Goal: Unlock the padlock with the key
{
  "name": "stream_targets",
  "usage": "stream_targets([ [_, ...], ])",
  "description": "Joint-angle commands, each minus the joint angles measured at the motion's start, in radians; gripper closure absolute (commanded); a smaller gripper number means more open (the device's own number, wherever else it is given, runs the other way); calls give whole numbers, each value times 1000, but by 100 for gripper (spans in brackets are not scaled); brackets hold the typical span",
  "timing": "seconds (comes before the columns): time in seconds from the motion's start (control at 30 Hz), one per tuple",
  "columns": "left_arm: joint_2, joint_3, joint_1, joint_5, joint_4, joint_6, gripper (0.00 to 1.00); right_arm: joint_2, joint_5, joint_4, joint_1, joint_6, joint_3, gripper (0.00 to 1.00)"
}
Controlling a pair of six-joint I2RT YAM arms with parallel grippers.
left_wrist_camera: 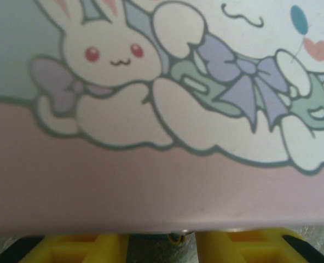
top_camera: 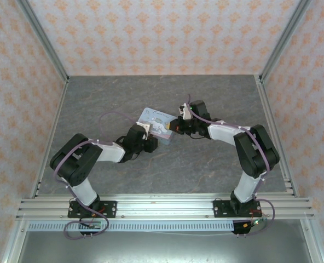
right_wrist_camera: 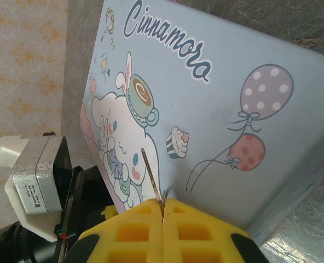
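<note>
Top view: pale blue tin [top_camera: 156, 118] lies near the centre of the grey tabletop [top_camera: 206, 170]. Both arms reach in to it.
- Left claw [top_camera: 144, 131] at the tin's 8 o'clock edge.
- Right claw [top_camera: 176, 125] at the tin's 3 o'clock side, just beside it.

Left wrist view: tin [left_wrist_camera: 151, 181] very close, cartoon rabbit print at 12 o'clock, pink band below.
- Left claw [left_wrist_camera: 162, 244] at 6 o'clock. Its yellow fingers [left_wrist_camera: 69, 246] stand apart with a gap between them.
- The tin's lower edge runs just above the fingertips. Cannot tell whether they press on the tin or only sit beneath it.
- A tiny round bit [left_wrist_camera: 175, 236] sits in that gap against the tin's edge. It is too blurred to identify.

Right wrist view: right claw [right_wrist_camera: 162, 216] at 6 o'clock, yellow fingers [right_wrist_camera: 134, 230] closed together on the key [right_wrist_camera: 149, 175].
- The thin key blade sticks out toward 11 o'clock, across the printed lid of the tin [right_wrist_camera: 233, 137].
- Its tip lies over the cartoon figure. Touching or apart: cannot tell.
- Lid lettering at 12 o'clock, two balloons at 2 o'clock.
- A grey labelled box [right_wrist_camera: 36, 172] on a white mount sits at 9 o'clock, beside the tin.

Padlock: cannot tell where it sits from these views.
</note>
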Motion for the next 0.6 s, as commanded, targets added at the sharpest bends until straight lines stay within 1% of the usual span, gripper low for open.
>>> stream_targets([
  [0.0, 29, 25, -15, -6, 15, -15, 68, 23, 24, -17, 8, -9, -4, 100],
  [0.17, 16, 22, -18, -24, 15, -38, 75, -15, 37, -2, 7, -14, -2, 100],
  [0.33, -36, 26, -19, -28, -24, -81, 78, -107, 79, 0, 8, -44, -20, 100],
  [0.43, -84, 44, -20, -26, -90, -137, 78, -185, 117, -11, 8, -90, -62, 100],
  [0.5, -106, 80, -20, -18, -175, -181, 78, -238, 144, -39, 8, -138, -98, 100],
  [0.57, -120, 108, -20, 13, -230, -215, 79, -295, 156, -67, 9, -192, -146, 100],
])
